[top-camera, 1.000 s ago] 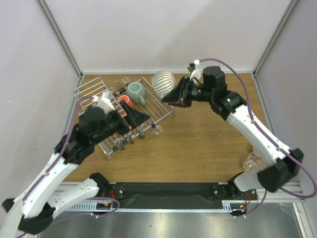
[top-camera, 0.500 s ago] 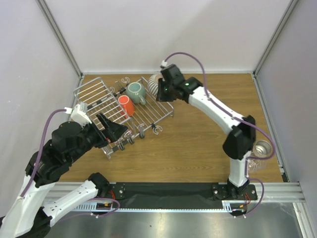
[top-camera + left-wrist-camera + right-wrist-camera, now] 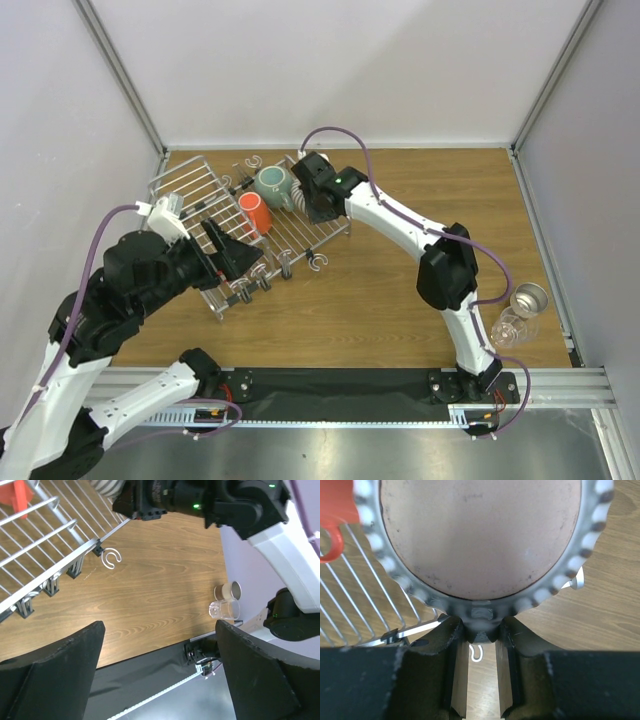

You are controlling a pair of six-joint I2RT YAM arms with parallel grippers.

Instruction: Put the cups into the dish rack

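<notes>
Cups partly loaded: a red cylindrical mug [image 3: 253, 212] and a pale teal glazed mug [image 3: 272, 186] are seen on the silver wire dish rack [image 3: 185, 185]. A white ribbed mug [image 3: 480, 535] is held at the rack's far right corner by the right gripper [image 3: 481, 630], whose fingers are pressed together on the mug's edge. Whether the mug rests on the rods cannot be told. A clear glass [image 3: 508, 327] and a shiny metal cup [image 3: 530, 297] are left on the brown wooden table [image 3: 400, 290], close together at its near right edge and well apart from the rack. By this count two cups are judged loaded, one is being placed and two are still to be fetched.

The left gripper [image 3: 160, 630] is spread wide with nothing between its fingers and is held above the rack's near side.

The pinch and the mug's plain, unglazed base are shown only by the right wrist view; in the top view most of that mug is hidden behind the gripper. The glass and metal cup are shown by the top and left wrist views alone, unlike the small white hook [image 3: 111, 558] clipped to the rack's edge.
</notes>
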